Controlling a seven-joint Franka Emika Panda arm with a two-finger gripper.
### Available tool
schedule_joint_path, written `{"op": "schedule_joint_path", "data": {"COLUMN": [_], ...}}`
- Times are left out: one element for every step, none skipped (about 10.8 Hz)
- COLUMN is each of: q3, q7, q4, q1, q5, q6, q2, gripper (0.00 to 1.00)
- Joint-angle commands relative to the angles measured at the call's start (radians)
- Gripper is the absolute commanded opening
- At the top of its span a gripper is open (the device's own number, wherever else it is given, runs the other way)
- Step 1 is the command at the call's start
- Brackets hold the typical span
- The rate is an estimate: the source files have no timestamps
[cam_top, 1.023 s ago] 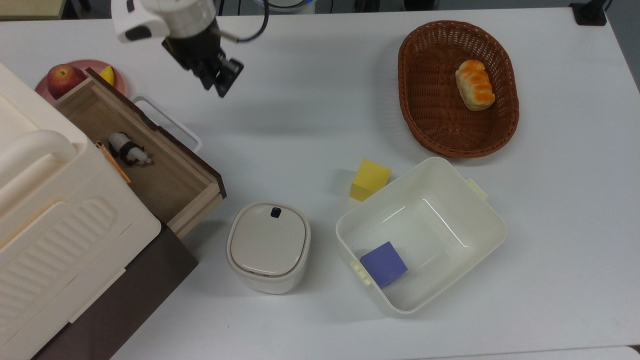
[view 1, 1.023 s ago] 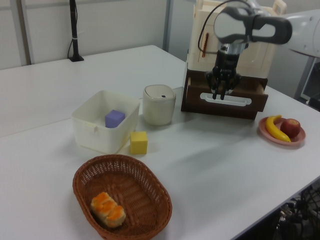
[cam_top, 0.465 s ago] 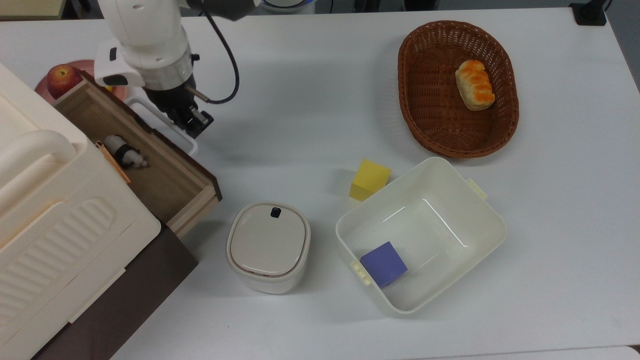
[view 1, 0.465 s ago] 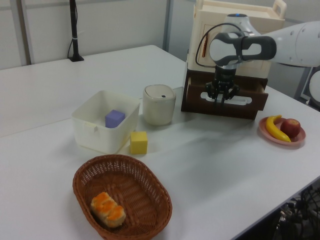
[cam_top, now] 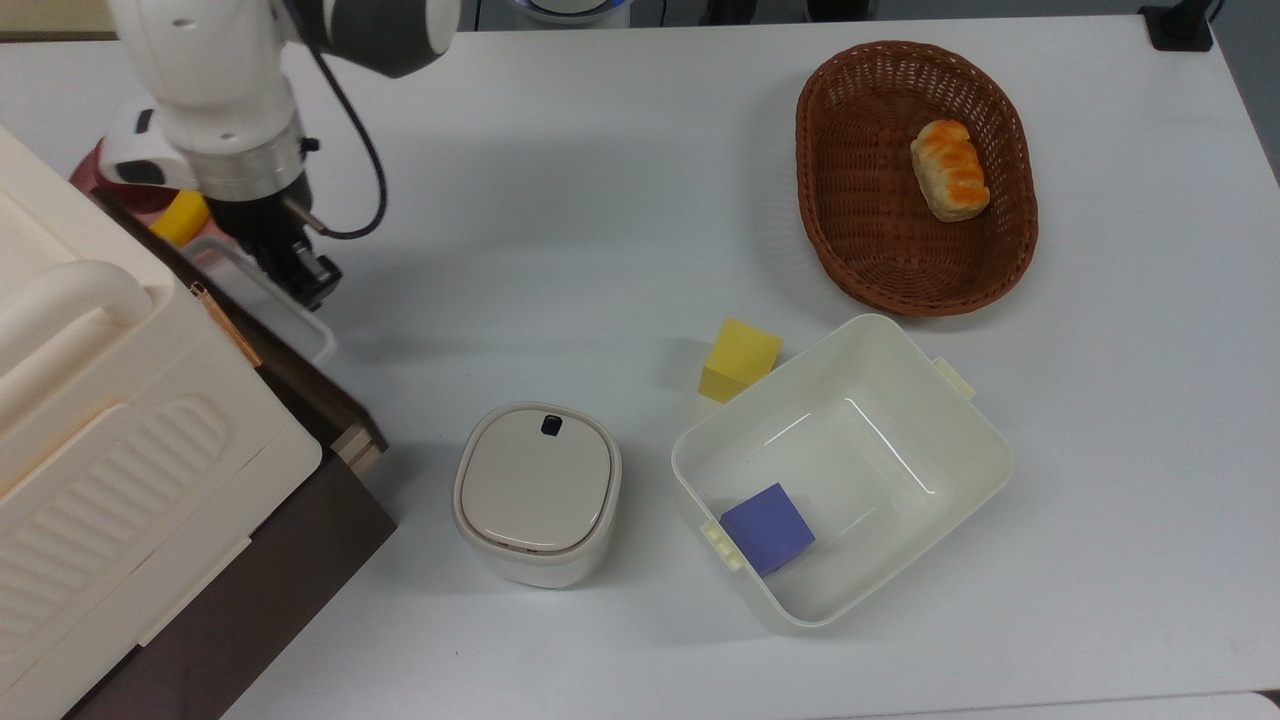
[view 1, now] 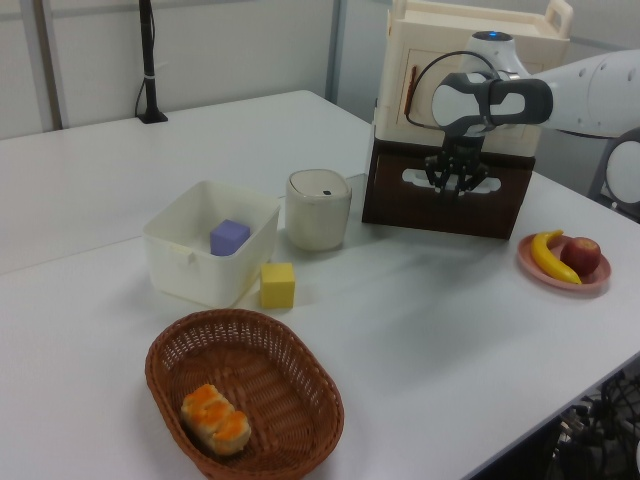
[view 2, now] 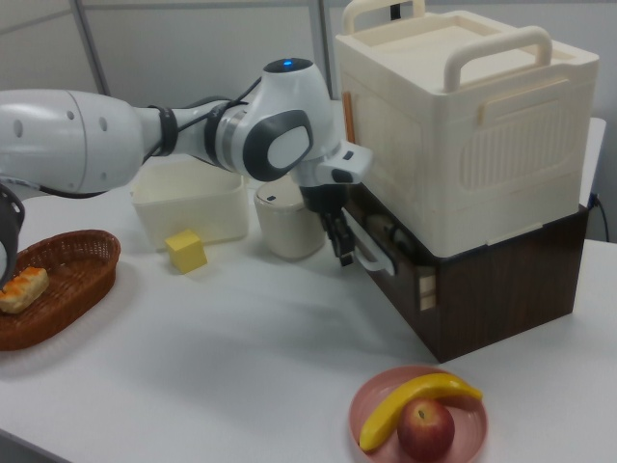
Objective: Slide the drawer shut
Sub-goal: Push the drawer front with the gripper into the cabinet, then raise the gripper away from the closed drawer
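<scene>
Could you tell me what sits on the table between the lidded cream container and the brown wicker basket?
In the top view, the yellow cube lies between the lidded cream container and the wicker basket, touching the white bin's wall.

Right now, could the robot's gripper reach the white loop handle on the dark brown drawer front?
Probably yes: the gripper is already at the white loop handle, with nothing between them.

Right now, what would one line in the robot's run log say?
task: close drawer | gripper: at white handle | drawer: nearly shut, slight gap | nearby: lidded canister
</scene>
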Motion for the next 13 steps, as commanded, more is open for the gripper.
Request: {"op": "schedule_joint_path", "data": {"q3": [-0.007, -0.007, -0.005, -0.007, -0.007, -0.005, 0.002, 0.010, 0.012, 0.012, 0.012, 0.012, 0.012], "q7": [0.019, 0.013, 0.010, 0.001, -0.040, -0.113, -0.164, -0.218, -0.279, -0.330, -0.364, -0.379, -0.383], "q4": [0.081, 0.087, 0.088, 0.091, 0.091, 0.084, 0.061, 0.059, 0.059, 0.059, 0.059, 0.059, 0.059], "q1": [-0.021, -0.030, -0.039, -0.041, -0.041, -0.036, -0.030, -0.024, -0.003, 0.023, 0.048, 0.082, 0.121], "q5": [-0.021, -0.022, -0.024, -0.024, -0.027, -0.024, -0.021, -0.013, -0.006, 0.000, 0.002, 0.002, 0.001], "q6": [0.074, 0.111, 0.140, 0.168, 0.174, 0.162, 0.109, 0.000, -0.113, -0.202, -0.278, -0.344, -0.395], "q2": [0.047, 0.049, 0.049, 0.050, 0.047, 0.027, -0.006, -0.029, -0.062, -0.097, -0.135, -0.169, -0.194], "gripper": [0.29, 0.29, 0.29, 0.29, 0.29, 0.31, 0.32, 0.33, 0.37, 0.49, 0.68, 0.90, 1.00]}}
